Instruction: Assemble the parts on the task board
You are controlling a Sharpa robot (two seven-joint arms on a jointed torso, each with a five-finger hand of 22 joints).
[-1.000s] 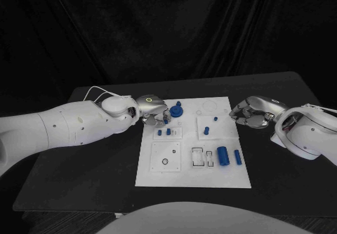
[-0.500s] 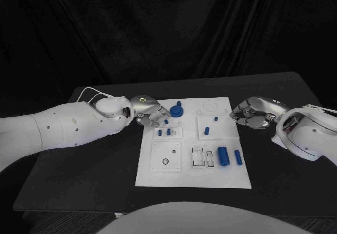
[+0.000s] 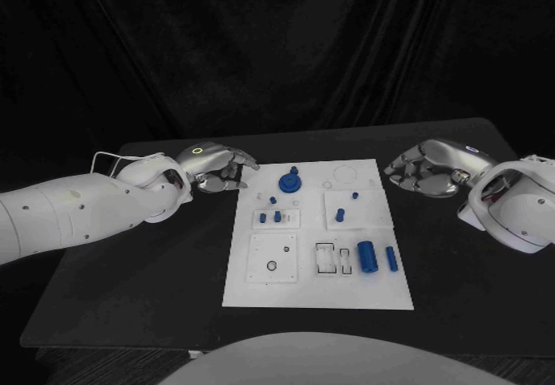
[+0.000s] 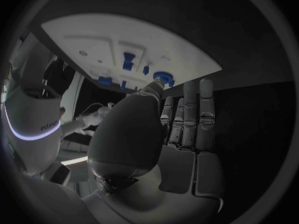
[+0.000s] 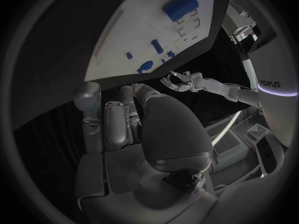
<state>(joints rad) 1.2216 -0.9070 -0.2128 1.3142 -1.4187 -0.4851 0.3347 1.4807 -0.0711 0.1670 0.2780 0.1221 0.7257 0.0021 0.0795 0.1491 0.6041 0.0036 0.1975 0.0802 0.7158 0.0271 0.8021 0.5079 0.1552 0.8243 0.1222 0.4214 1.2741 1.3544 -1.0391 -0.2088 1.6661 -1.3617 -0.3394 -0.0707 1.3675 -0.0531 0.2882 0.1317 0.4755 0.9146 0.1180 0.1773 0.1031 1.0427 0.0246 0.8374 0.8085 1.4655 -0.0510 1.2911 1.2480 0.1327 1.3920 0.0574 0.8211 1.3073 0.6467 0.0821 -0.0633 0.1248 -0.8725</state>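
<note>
So the silver left hand hangs just off the far-left corner of the flat white task board, over bare black table. Its fingers lie straight and side by side in the left wrist view and it holds nothing. The silver right hand sits off the board's far-right edge, fingers curled in toward the palm, nothing in them as far as I can see.

Neither hand touches the board, and dark tabletop runs down both long sides and along the near edge.

I count nine blue parts on the board: one round blue knob-like piece at the far end with a tiny blue nub just beside it, two small blue pegs side by side with another just beyond them, two short blue pegs right of those, then a fat blue cylinder and a slimmer blue rod lying next to each other near the right edge.
</note>
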